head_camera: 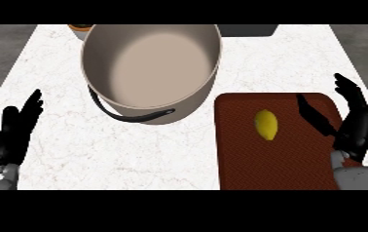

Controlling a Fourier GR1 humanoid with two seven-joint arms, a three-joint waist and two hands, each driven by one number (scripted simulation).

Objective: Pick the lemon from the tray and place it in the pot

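One lemon point(266, 125) is your target. It lies alone on a dark reddish-brown tray point(241, 167) at about four o'clock on the white marbled counter point(108, 148), its long axis running roughly from twelve to six o'clock, touching nothing but the tray floor.

Judging by its look, the lemon will be light and fairly stiff, with a smooth rounded skin that could slip or roll. You would do best to close around its fat middle, across the short axis, rather than at the tapered ends.

The right robot hand point(350, 124) stands at three o'clock, at the tray's right edge and just beside the lemon, released, fingers straight and spread, holding nothing. One dark finger point(316, 115) reaches in over the tray. The left robot hand point(18, 126) rests at nine o'clock near the counter's left edge, also released, fingers up.

The pot point(151, 67), a large beige one with a black handle point(133, 115), sits at twelve o'clock, just up and left of the tray, and nothing shows inside it.

An orange-rimmed object point(81, 28) peeks out behind the pot at eleven o'clock; a dark block point(248, 29) sits at one o'clock.

No brands, labels or writing can be read anywhere.
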